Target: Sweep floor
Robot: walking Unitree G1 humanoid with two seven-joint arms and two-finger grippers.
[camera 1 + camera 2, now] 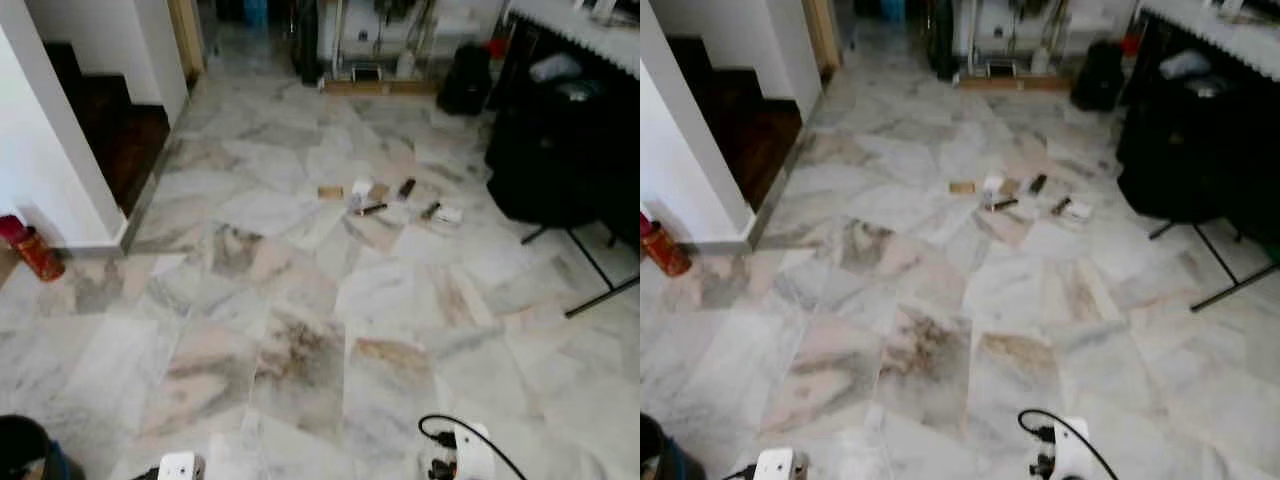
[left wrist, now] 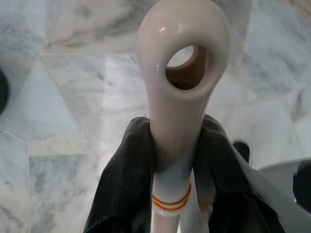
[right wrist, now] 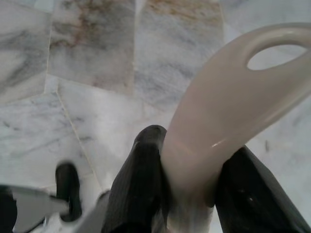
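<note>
Item: we clamp two handles, left gripper (image 2: 175, 160) on one (image 2: 182, 77), right gripper (image 3: 187, 184) on another (image 3: 218, 116); litter (image 1: 385, 200) to the right of the stairs (image 1: 115, 125) may scatter if struck hard.

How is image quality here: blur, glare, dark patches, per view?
Left eye view: soft overall, so the litter on the marble floor stays indistinct, and the stairwell and the black mass at right lose detail in shadow. Left wrist view: the left gripper and its cream handle are sharp, with small glints. Right wrist view: the right gripper is softer, the handle glossy.
</note>
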